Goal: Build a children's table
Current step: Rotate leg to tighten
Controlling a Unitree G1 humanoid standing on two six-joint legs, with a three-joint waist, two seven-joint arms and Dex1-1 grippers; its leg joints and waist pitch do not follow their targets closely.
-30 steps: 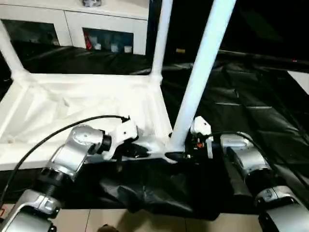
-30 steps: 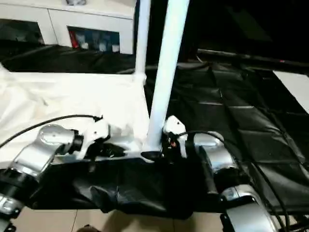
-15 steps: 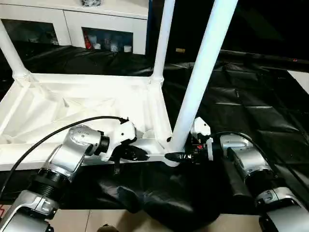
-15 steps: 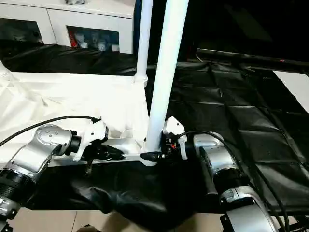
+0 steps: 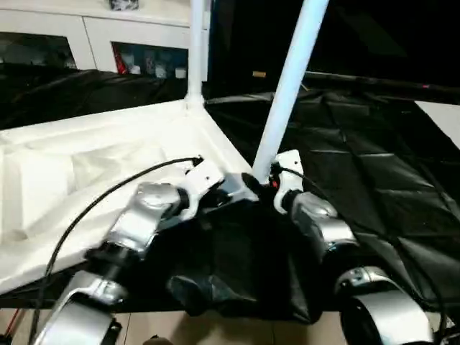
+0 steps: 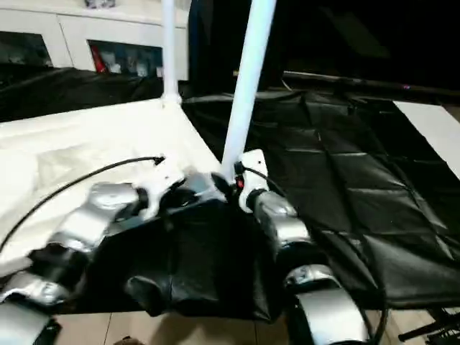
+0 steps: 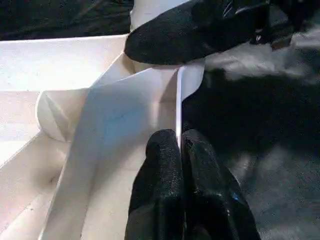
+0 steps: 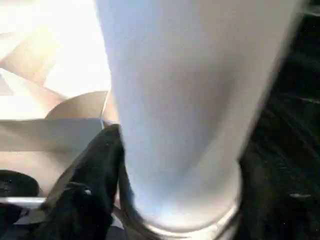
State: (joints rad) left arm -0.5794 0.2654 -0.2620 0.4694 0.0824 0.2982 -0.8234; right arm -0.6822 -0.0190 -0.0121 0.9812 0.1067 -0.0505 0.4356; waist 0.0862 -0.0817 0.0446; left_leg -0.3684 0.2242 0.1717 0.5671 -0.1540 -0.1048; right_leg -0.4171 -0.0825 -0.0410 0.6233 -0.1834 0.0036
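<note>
In the head views, the children's table is being shown upside down on black sheeting, its ribbed underside facing up, with a far leg and a near leg standing in corner sockets. The left claw and right claw are being brought together at the near right corner, at the foot of the near leg. A white cabinet is being seen at the far left. In the left wrist view, the left claw is being held closed, its fingers pinching the thin edge of the tabletop rim. In the right wrist view, the near leg is being flanked by one black finger of the right claw touching its base; the other finger is hidden, so a grip cannot be told. A likely risk is being judged: if the leg is not fully seated, a sideways pull could tilt it out of its socket, or the pinched rim could slip free.
</note>
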